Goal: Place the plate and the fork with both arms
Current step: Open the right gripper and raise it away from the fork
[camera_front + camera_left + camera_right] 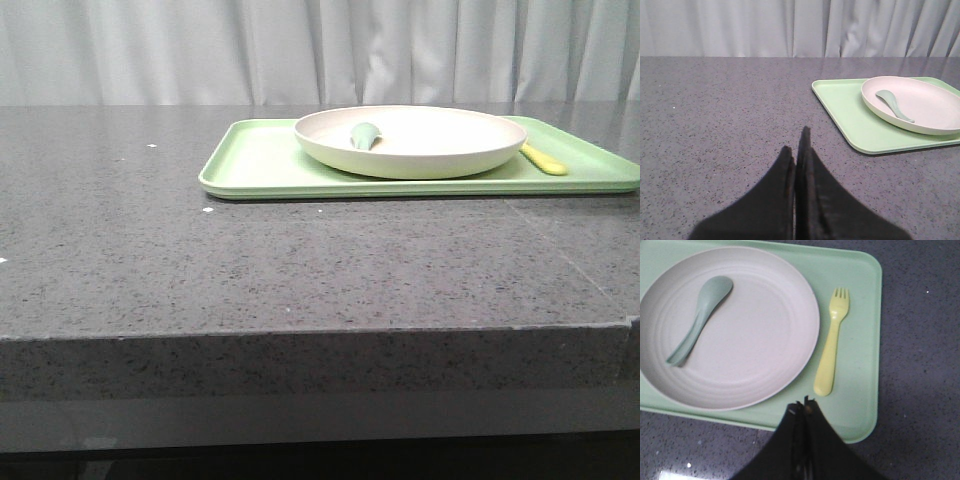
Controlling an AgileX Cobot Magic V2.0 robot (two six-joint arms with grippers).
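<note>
Plate [420,150] sits on green tray [260,165], teal spoon [700,317] inside. Yellow fork [832,350] beside plate. Left gripper [799,150] and right gripper [804,407] pressed together, holding nothing.

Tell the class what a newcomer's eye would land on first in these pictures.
First, the light-green tray on the grey table, carrying a cream-white plate. A teal spoon lies inside the plate, and the yellow fork lies on the tray beside it. Both grippers, left and right, are shut and hold nothing.

Soft, even, bright light; sharp pictures, faint shadow under the tray [250,165].
</note>
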